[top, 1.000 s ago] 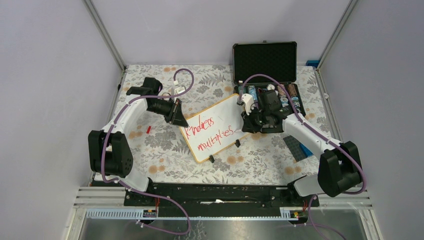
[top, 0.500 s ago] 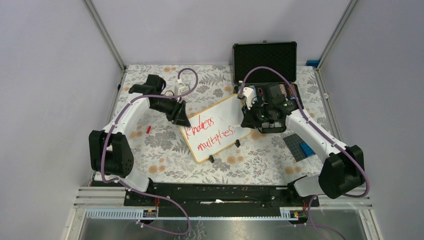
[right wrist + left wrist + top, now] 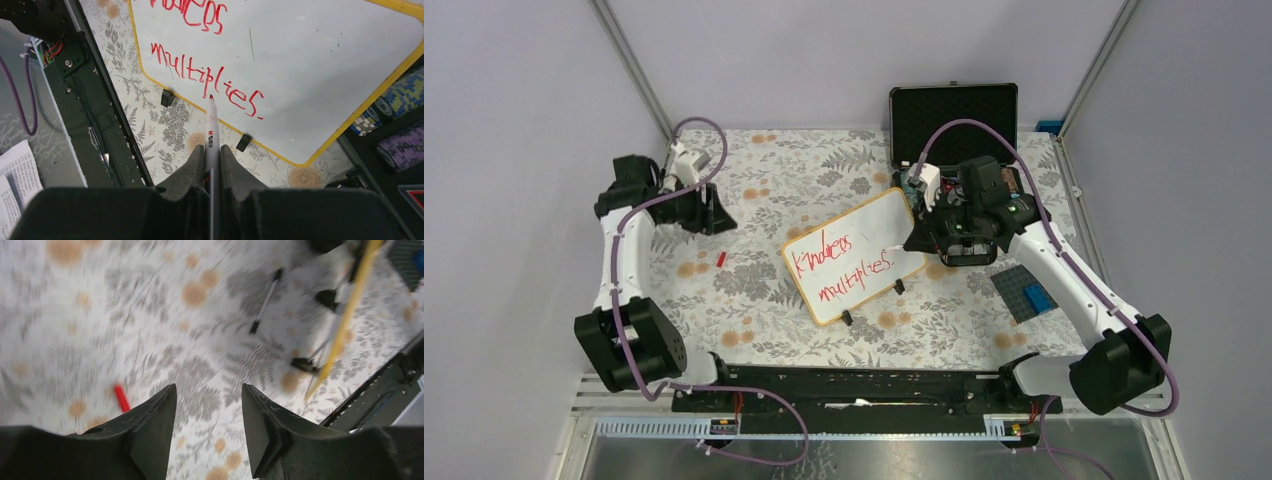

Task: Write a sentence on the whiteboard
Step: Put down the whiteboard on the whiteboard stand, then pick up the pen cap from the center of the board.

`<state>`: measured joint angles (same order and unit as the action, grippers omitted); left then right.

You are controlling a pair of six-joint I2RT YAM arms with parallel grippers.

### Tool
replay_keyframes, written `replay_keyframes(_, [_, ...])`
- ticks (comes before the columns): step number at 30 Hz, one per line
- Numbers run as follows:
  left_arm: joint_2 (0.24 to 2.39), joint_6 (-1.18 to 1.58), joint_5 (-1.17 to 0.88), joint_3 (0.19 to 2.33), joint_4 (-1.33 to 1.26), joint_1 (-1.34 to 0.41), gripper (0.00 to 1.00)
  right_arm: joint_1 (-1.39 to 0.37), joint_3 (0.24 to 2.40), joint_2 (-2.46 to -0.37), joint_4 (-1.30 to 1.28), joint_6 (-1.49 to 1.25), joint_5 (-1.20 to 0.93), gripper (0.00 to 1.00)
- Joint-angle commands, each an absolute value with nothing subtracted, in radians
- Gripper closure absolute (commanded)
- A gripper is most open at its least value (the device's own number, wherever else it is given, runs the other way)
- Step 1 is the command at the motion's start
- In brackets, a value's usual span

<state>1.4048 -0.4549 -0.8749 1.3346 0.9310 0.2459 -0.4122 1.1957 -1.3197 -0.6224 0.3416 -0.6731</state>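
From the top view, the whiteboard point(image 3: 879, 215) lies tilted on the flowered surface point(image 3: 754, 290), and the sentence point(image 3: 839, 262) runs across it in two red lines that end in a full stop. My right pincer point(image 3: 921, 240) is at the whiteboard's right edge. My left pincer point(image 3: 716, 212) is well off to the whiteboard's left, touching nothing. A small red cap point(image 3: 721, 258) lies on the surface to the left of the whiteboard, nearer my left arm. The open black case point(image 3: 954, 120) sits behind the whiteboard.

The left wrist view is blurred. My left pincer point(image 3: 207, 405) stands partly open with nothing between its fingers point(image 3: 155, 430). The red cap point(image 3: 120, 397) is just beyond them, and the whiteboard point(image 3: 345, 315) shows only edge-on at the far right.

In the right wrist view, my right pincer point(image 3: 212, 150) is clamped tight on the marker point(image 3: 212, 125). Its red tip points at the lower line of the sentence point(image 3: 207, 75), near the whiteboard's point(image 3: 325, 60) lower rim. The tip does not touch the board.

I judge the writing itself finished, since the full stop is there. The marker is already lifted off the whiteboard, so it does not smear the wet letters. My open left pincer could next fetch the cap.
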Motion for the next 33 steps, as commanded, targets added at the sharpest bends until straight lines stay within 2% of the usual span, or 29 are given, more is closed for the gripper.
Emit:
replay_keyframes(1, [1.417,-0.474,-0.659,1.188,0.888,0.337,0.48,-0.405,1.199,-1.260,-0.610,0.274,-0.700,1.00])
replay_keyframes(12, [1.504,-0.431,-0.432,0.959,0.557,0.376,0.56,-0.400,1.194,-1.262,-0.578,0.188,-0.761,1.00])
replay_keyframes(20, [1.594,-0.461,-0.394,0.938,0.461,0.369,0.61,-0.400,1.194,-1.274,-0.570,0.184,-0.760,1.00])
replay_keyframes(33, [1.657,-0.461,-0.371,0.925,0.397,0.300,0.62,-0.400,1.199,-1.270,-0.571,0.189,-0.746,1.00])
